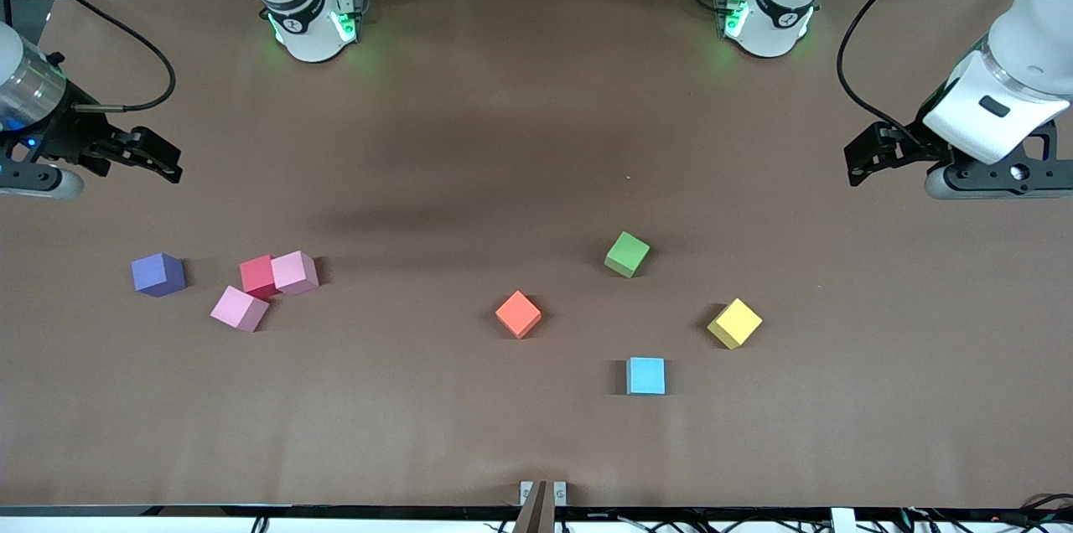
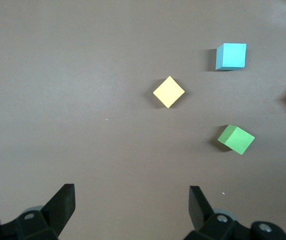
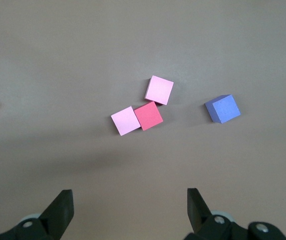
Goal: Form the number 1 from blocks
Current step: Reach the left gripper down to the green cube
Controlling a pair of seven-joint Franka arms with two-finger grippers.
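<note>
Several blocks lie scattered on the brown table. Toward the right arm's end sit a purple block (image 1: 157,274) (image 3: 223,108), a red block (image 1: 258,276) (image 3: 149,115) and two pink blocks (image 1: 294,271) (image 1: 240,308) that touch the red one. An orange block (image 1: 518,314) sits near the middle. Green (image 1: 627,254) (image 2: 236,139), yellow (image 1: 734,323) (image 2: 169,91) and light blue (image 1: 645,375) (image 2: 231,55) blocks lie toward the left arm's end. My left gripper (image 1: 863,156) (image 2: 131,200) hangs open and empty over bare table. My right gripper (image 1: 163,160) (image 3: 130,200) is likewise open and empty.
Both arm bases (image 1: 314,22) (image 1: 767,18) stand at the table edge farthest from the front camera. A small metal bracket (image 1: 543,493) sits at the table edge nearest the front camera. Black cables (image 1: 847,72) loop off each wrist.
</note>
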